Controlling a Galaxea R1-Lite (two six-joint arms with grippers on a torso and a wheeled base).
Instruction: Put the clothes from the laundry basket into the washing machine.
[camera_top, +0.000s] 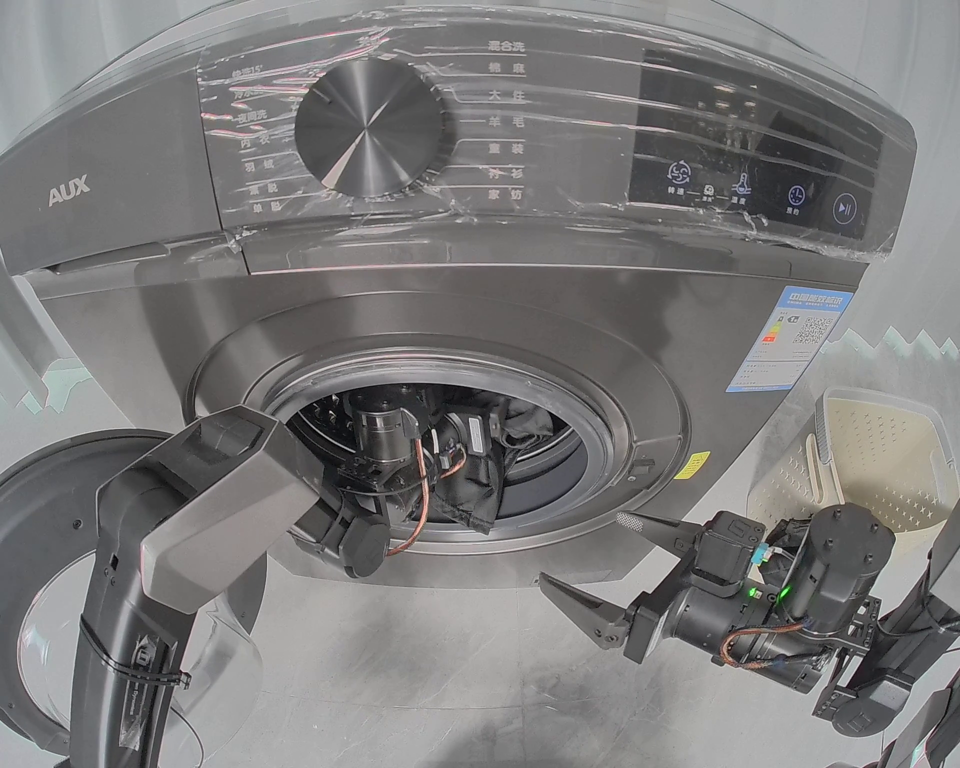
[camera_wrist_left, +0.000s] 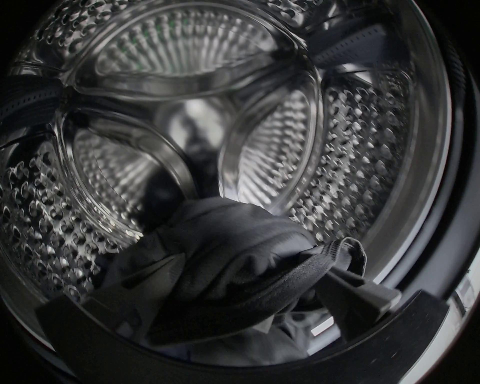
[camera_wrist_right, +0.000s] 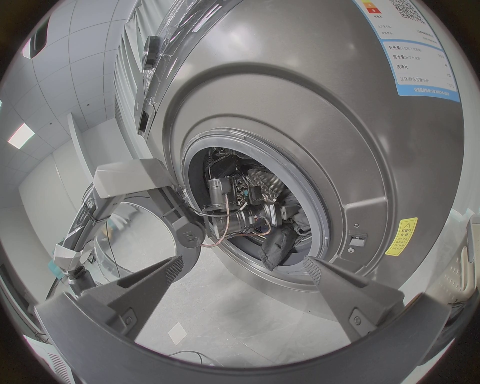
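**Q:** Where is the garment, and how is it oriented?

**A:** The dark garment (camera_top: 478, 497) lies at the mouth of the washing machine (camera_top: 500, 300), inside the drum (camera_wrist_left: 350, 150). From the head view, its long axis runs from the drum interior outward and down, and one fold hangs over the lower door seal (camera_top: 560, 520). The right wrist view confirms that fold (camera_wrist_right: 276, 246) drooping past the seal.

**Q:** What does the left wrist view add?

**A:** It shows the perforated drum wall and the garment bunched in a mound (camera_wrist_left: 235, 235) spanning from one finger to the other. A banded hem (camera_wrist_left: 345, 250) is looped over one finger (camera_wrist_left: 362, 300).

**Q:** What is the state of the left gripper?

**A:** The left gripper (camera_wrist_left: 245, 272) sits inside the drum opening. Its fingers are spread, with the cloth draped across them.

**Q:** And the right gripper?

**A:** The right gripper (camera_top: 585, 550) hangs in front of the machine below the opening. Its fingers are spread wide with nothing between them.

**Q:** What does the head view show nearby?

**A:** It shows the laundry basket (camera_top: 880, 450) to the machine's right. The door (camera_top: 30, 520) is swung open on the left.
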